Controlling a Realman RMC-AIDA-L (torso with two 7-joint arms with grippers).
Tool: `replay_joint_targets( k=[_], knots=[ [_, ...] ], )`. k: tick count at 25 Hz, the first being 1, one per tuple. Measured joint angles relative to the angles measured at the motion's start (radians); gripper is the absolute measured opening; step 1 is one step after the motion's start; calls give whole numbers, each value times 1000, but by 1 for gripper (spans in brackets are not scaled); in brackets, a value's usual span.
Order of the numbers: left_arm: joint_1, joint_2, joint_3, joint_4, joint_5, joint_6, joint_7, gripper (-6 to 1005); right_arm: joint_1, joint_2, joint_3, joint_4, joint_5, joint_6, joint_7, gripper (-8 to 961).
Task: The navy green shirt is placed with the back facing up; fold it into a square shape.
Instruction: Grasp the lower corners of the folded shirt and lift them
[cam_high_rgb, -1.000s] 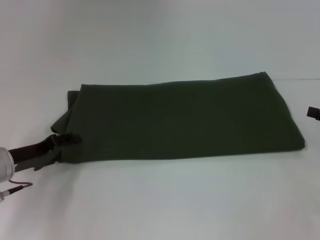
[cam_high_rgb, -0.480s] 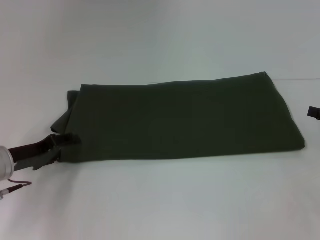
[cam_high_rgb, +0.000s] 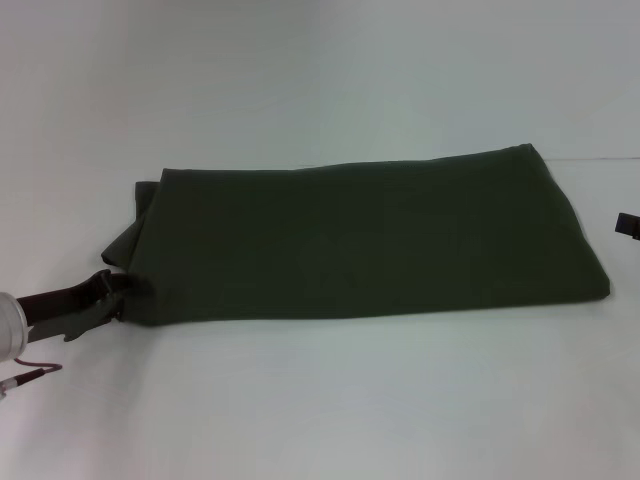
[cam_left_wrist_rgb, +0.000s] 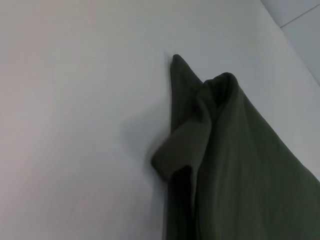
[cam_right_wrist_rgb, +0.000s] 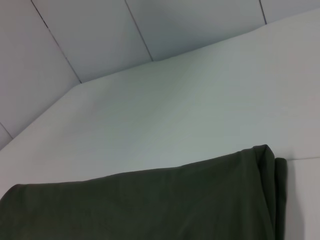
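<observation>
1 left tool (cam_high_rgb: 118, 293) grips the folded navy green shirt (cam_high_rgb: 370, 235) at its near-left corner.

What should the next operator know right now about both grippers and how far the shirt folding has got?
Left gripper: at the near left corner of the dark olive-green soft fabric shirt, apparently pinching it.
Right gripper: just off the shirt's right edge, only its tip in view.
Shirt: flat on the white table, folded into a long band.
Left: fold the band crosswise into a square.
</observation>
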Motion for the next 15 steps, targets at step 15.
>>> replay_joint_targets(
  k=[15],
  knots=[
    [-14,6,8,-13,31,-12,-11,227,3,-8,0,2,0,-3,8,665]
  ],
)
